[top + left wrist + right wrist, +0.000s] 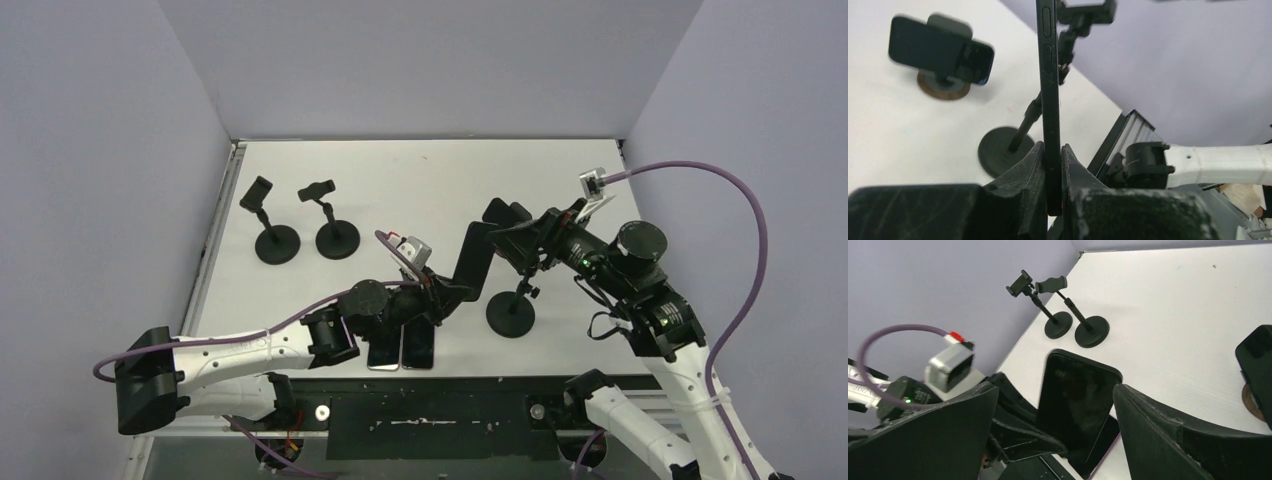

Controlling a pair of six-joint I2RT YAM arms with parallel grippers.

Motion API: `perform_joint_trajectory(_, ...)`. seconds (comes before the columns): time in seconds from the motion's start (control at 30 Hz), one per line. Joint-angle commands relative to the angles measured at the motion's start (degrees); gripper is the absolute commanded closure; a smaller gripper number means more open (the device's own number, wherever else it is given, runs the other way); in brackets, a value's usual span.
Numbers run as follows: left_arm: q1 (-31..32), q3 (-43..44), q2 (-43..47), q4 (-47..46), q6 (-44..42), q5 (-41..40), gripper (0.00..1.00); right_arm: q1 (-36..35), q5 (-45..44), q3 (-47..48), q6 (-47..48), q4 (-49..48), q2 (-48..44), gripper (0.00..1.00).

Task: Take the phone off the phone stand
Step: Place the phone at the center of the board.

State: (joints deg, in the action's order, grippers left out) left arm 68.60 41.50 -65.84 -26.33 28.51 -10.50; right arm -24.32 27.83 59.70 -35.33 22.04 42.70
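My left gripper [445, 290] is shut on a black phone [471, 262] and holds it tilted up above the table. In the left wrist view the phone [1048, 90] stands edge-on between my fingers [1028, 170]. The black phone stand [511, 313] is just right of it; its clamp [1085, 11] looks empty. My right gripper [515, 240] is open and empty above the stand's top. In the right wrist view its fingers [1148, 420] are spread wide, with the held phone [1075, 395] beyond them.
Two empty phone stands [277, 243] [337, 238] are at the back left. Two phones [402, 347] lie flat at the near edge under my left gripper. Another phone [940, 50] sits on a brown-based holder [943, 86], also at the right edge of the right wrist view [1255, 355].
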Motion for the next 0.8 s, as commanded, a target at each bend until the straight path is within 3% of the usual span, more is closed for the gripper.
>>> perform_joint_trajectory(0.0, 0.92, -3.57, 2.53, -2.19, 8.05, -4.19, 1.0, 0.07, -3.05, 4.76, 4.79, 2.41, -3.81, 0.11)
perform_joint_trajectory(0.43, 3.38, -4.32, -8.83, 7.25, 25.41, -9.42, 1.0, 0.16, -12.06, 2.89, 8.26, 11.79, -15.93, 0.12)
perform_joint_trajectory(0.77, 3.38, -0.41, -21.57, 9.71, 35.76, -7.7, 1.0, 0.28, -16.84, 0.25, 6.05, 13.85, -20.98, 0.13)
